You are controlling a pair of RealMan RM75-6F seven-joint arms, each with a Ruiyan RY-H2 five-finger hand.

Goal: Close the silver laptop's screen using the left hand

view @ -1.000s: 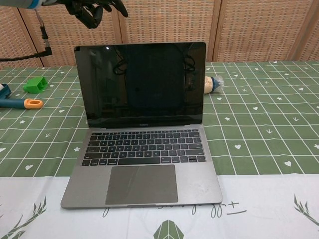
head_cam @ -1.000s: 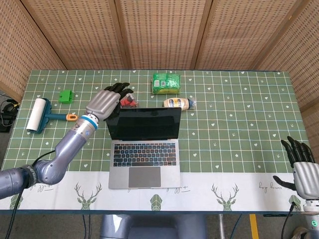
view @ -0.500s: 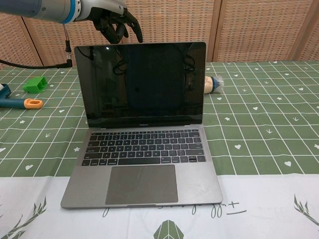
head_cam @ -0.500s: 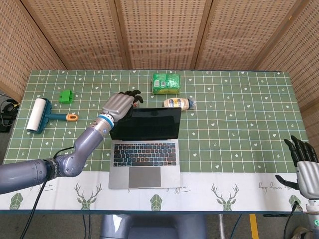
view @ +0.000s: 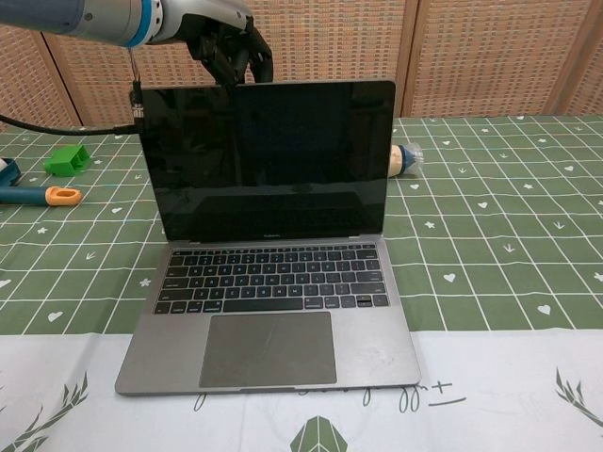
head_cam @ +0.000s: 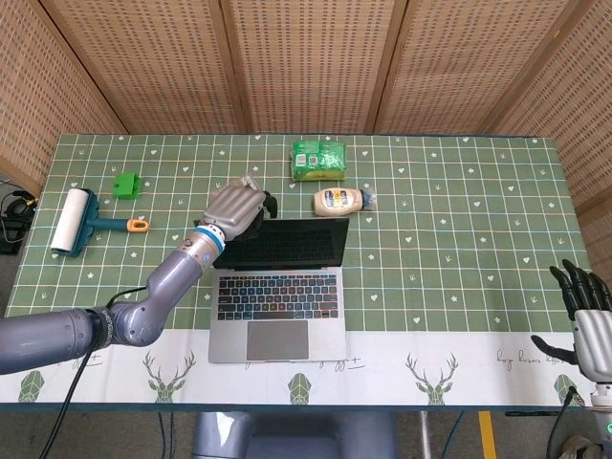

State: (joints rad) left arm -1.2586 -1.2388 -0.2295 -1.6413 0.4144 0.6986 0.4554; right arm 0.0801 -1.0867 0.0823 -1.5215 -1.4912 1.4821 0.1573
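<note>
Left hand (head_cam: 236, 207) now down behind the top edge of the silver laptop (head_cam: 275, 290), fingers (view: 247, 62) curled over the lid, holding nothing; half a second back, hovering just above. Screen already tipped slightly forward: closing begun, most of the swing left. Laptop open at centre of the green-checked worktop (head_cam: 459, 239). Right hand (head_cam: 585, 320) spread, idle at the near edge. Woven panels behind.
</note>
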